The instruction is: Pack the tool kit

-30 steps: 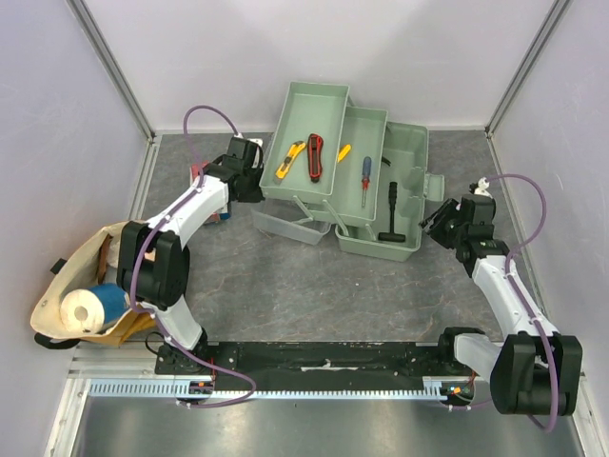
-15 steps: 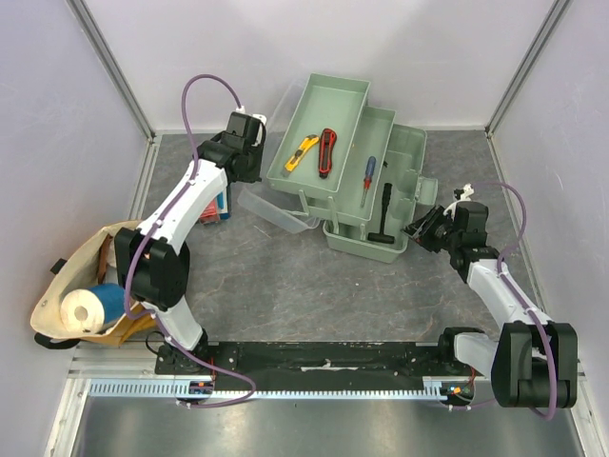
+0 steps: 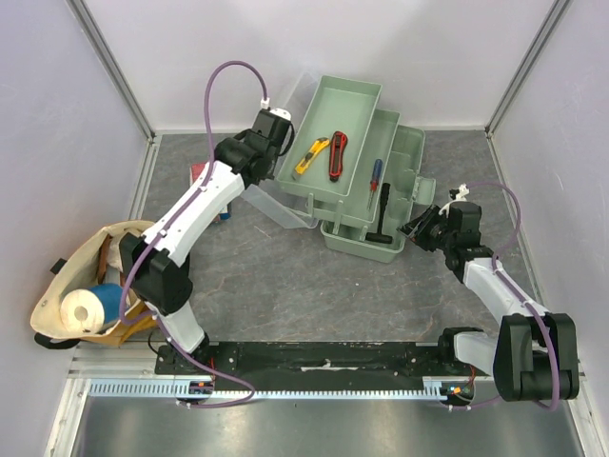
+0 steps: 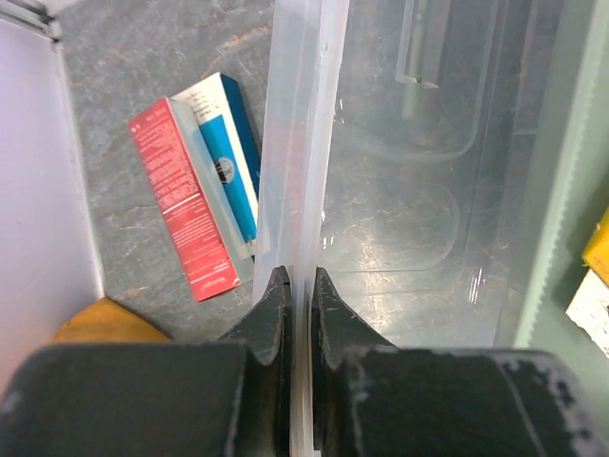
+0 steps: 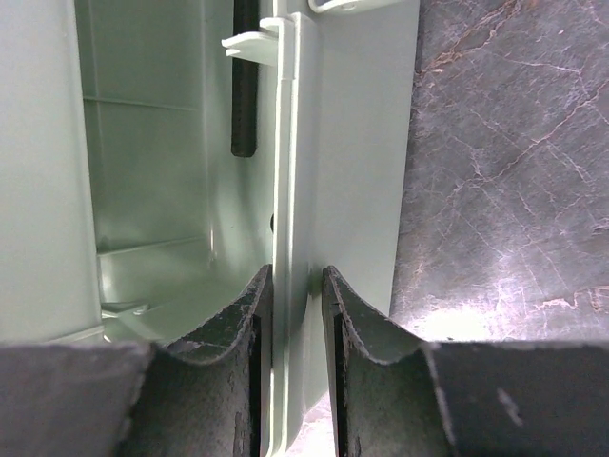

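Observation:
The pale-green toolbox (image 3: 400,181) stands at the back middle with its fold-out trays raised. The upper tray (image 3: 335,116) holds a yellow knife (image 3: 311,155) and a red-black cutter (image 3: 336,155). A screwdriver (image 3: 375,172) lies on the lower tray, and a black hammer (image 3: 383,211) lies in the base. My left gripper (image 3: 271,152) is shut on the rim of the clear lid (image 4: 303,143), which is lifted off the table. My right gripper (image 3: 416,228) is part open around the toolbox's right wall (image 5: 347,143).
A red-and-blue packet (image 4: 200,176) lies on the table by the left wall, to the left of the lifted lid. A tan cloth bag (image 3: 81,286) with a paper roll sits at the near left. Metal frame posts stand at the back corners.
My left gripper has swung the clear lid up. My right gripper has moved left along with the box wall.

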